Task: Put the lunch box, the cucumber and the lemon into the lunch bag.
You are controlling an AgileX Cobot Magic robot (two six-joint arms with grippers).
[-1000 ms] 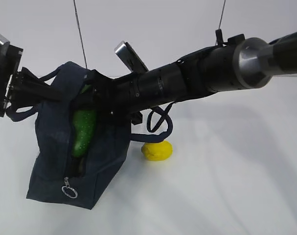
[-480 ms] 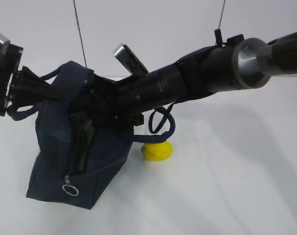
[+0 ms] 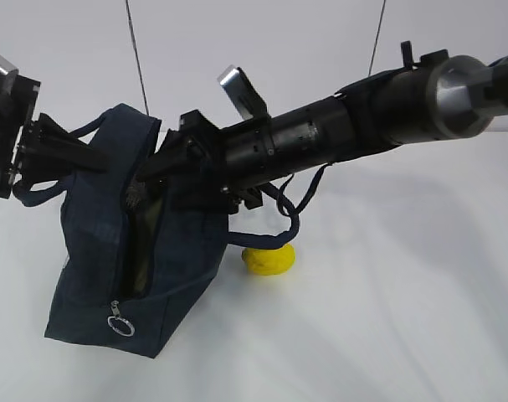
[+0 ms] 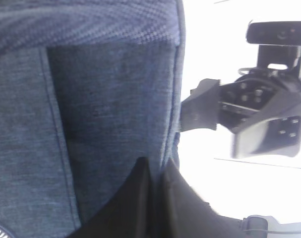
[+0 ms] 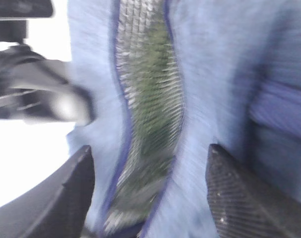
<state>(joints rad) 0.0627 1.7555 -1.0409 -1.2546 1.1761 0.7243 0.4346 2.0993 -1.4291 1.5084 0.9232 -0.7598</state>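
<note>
Blurred lunch bag [image 5: 200, 99] interior (greenish)

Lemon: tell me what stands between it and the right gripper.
The lunch bag's looped handle hangs just above the lemon, between it and the open right gripper at the bag's opening.

You have open worktop [image 3: 404, 335] to the right of and in front of the lemon [image 3: 269, 259], with nothing standing there. The lemon sits just beside the lunch bag [image 3: 94, 276], under a drooping handle loop [image 3: 279, 219], so any approach from above meets that strap. The right arm [image 3: 337, 126] spans the bag's top, its jaws spread wide over the narrow zipper slit [image 5: 148, 114]. The left gripper [image 4: 155, 198] pinches the bag's far edge, closing off that side.
</note>
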